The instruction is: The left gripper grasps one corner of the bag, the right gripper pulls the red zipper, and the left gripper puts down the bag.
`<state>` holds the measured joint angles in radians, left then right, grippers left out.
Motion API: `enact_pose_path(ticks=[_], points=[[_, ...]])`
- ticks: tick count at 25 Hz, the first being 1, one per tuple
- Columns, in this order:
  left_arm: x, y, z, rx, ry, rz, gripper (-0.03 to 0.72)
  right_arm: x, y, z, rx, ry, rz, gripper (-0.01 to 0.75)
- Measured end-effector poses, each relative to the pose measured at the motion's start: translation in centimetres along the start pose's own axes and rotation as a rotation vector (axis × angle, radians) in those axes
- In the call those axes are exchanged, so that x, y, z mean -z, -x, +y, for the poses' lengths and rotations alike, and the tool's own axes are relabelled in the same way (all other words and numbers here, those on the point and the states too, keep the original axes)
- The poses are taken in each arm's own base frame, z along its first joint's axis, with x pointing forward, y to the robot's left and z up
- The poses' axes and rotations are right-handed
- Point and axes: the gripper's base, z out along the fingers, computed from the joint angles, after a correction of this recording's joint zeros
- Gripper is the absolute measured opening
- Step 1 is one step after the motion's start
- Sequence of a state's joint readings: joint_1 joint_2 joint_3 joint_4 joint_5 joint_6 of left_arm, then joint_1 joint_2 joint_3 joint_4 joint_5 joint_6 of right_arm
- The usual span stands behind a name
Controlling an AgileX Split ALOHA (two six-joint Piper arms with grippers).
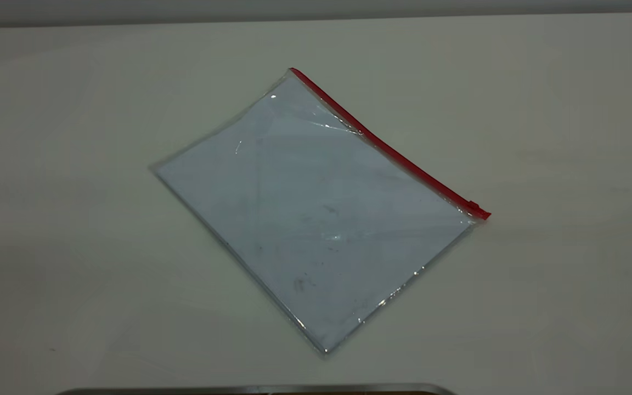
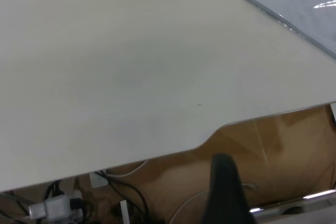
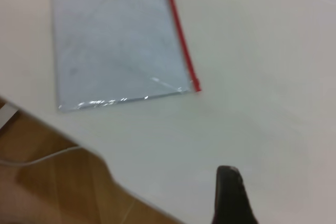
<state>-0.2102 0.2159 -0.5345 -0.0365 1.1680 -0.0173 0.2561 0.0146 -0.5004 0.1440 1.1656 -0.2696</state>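
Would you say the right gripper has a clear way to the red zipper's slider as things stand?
Probably yes. The bag lies flat on the table, and the slider sits at the red zipper's end, uncovered. Only bare table lies between it and the right gripper.

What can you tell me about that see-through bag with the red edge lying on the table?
The bag is a flat rectangular pouch of clear, pale bluish plastic, smudged with small dark marks and creased near one end. A thin red zipper runs along one long edge, with its small slider tab at the end toward the right arm's side. The bag lies flat on the white table, turned at an angle. Nothing else touches it; neither gripper is near it, and no arm shows in the exterior view.
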Motion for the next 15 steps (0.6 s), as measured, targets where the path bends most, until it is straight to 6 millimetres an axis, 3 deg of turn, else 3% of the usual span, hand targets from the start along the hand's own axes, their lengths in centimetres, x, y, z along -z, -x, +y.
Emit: enact_pose_path(ticks=[15], points=[[-1.2, -0.4, 0.0, 0.001, 0.001, 0.012, 0.590, -0.3, -0.2, 0.0, -0.018, -0.008, -0.018, 0.511]])
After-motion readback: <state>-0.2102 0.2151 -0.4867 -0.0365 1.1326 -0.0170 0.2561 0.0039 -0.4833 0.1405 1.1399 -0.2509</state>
